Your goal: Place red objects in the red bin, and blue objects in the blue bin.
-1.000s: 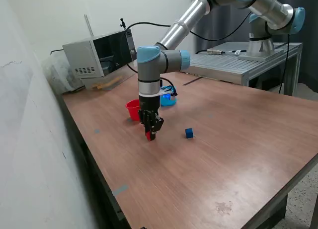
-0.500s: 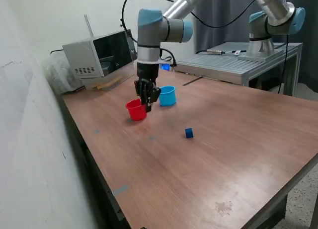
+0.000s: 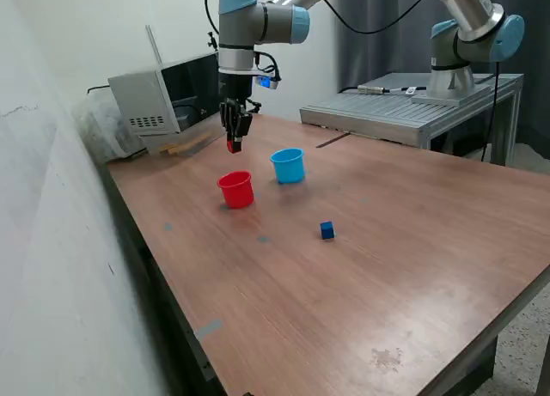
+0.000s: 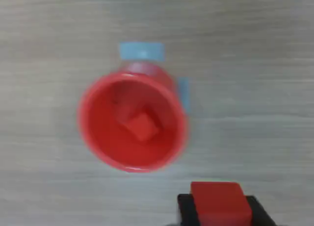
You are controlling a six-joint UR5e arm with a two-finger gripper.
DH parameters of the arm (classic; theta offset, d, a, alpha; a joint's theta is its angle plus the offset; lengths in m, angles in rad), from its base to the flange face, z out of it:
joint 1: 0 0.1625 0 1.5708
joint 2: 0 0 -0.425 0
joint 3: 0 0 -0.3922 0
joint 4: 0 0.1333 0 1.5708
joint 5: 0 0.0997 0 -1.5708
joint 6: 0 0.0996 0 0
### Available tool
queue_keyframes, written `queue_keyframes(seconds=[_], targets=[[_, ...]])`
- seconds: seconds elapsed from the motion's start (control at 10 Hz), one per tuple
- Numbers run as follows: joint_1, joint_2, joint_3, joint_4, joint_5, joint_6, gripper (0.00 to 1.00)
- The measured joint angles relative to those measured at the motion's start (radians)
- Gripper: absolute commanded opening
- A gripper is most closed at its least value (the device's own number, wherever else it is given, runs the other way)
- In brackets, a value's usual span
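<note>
End effector (image 3: 234, 143) now higher above red bin (image 3: 235, 190) than before, clenched on red cube (image 4: 218, 204).

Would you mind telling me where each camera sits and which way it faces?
Exterior view: off the arm, raised near a table corner, looking across it at both cups; shows the arm and tool.
Wrist view: on the wrist, facing straight down into the red cup, a red cube inside; shows only the fingers.
Shared: red cup, and the held cube.
</note>
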Motion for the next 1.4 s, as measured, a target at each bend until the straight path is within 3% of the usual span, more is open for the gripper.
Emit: queue_keyframes(seconds=[0.2,0.6,0.7,1.4], targets=[[-0.044,0.01,0.007,0.001,0.002,-0.009,0.0],[-0.068,0.058,0.014,-0.005,0.006,-0.017,0.0],[-0.07,0.064,0.016,-0.007,0.007,-0.017,1.0],[-0.059,0.047,0.045,-0.002,0.011,-0.037,1.0]])
